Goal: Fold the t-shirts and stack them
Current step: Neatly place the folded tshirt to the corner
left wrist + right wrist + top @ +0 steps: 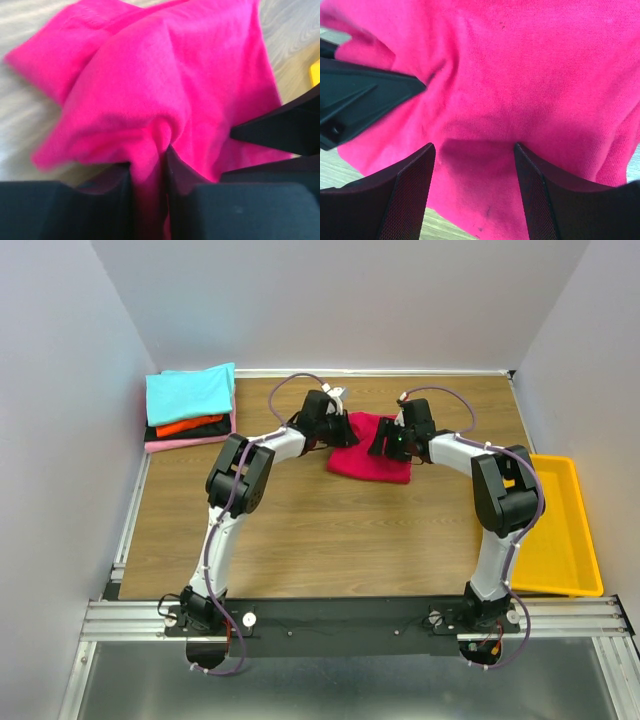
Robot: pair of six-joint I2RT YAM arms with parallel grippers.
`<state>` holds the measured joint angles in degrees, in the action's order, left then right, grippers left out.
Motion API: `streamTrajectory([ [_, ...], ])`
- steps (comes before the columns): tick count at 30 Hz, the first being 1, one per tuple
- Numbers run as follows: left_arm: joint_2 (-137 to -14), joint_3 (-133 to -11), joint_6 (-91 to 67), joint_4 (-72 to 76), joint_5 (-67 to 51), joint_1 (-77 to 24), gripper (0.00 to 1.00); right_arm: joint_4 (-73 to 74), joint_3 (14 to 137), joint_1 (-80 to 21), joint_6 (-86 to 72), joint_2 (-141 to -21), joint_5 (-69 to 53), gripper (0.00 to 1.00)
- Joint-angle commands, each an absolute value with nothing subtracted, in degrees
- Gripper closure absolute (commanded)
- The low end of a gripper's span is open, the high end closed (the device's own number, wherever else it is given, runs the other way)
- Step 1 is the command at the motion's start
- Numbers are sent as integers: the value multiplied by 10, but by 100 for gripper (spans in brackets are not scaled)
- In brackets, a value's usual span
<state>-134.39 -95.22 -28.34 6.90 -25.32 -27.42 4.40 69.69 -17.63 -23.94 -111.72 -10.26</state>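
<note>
A crimson t-shirt (372,462) lies bunched on the wooden table (330,530) at mid-back. In the left wrist view my left gripper (149,159) is shut on a raised fold of this crimson t-shirt (165,75) at its left edge; in the top view the left gripper (337,430) sits at that same edge. My right gripper (474,146) stands open just above the crimson t-shirt (530,75), with cloth under its spread fingers; in the top view the right gripper (386,446) is over the shirt's upper right. Folded t-shirts are stacked at the back left: cyan (190,392) on top, then orange-red (190,425) and pink (185,444).
A yellow plastic bin (558,530) stands at the table's right edge. White walls close in the back and both sides. Each arm's black finger shows in the other's wrist view: the right finger (272,131) and the left finger (365,95), close together over the shirt.
</note>
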Motion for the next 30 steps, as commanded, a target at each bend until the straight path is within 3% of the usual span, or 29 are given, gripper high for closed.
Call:
streamTrajectory([
  [1,-1359,-952,-282,41,-268,-293,100,111,672,-183,-240,-1141,-129,28],
  [10,-1286,-922,-237,23,-207,-274,100,112,668,-183,-234,-1099,-127,26],
  [21,-1243,-993,-89,-155,-95,-234,100,131,689,-177,-214,-985,-84,17],
  [30,-1188,-980,-51,-197,12,-201,100,132,686,-149,-207,-918,-92,16],
])
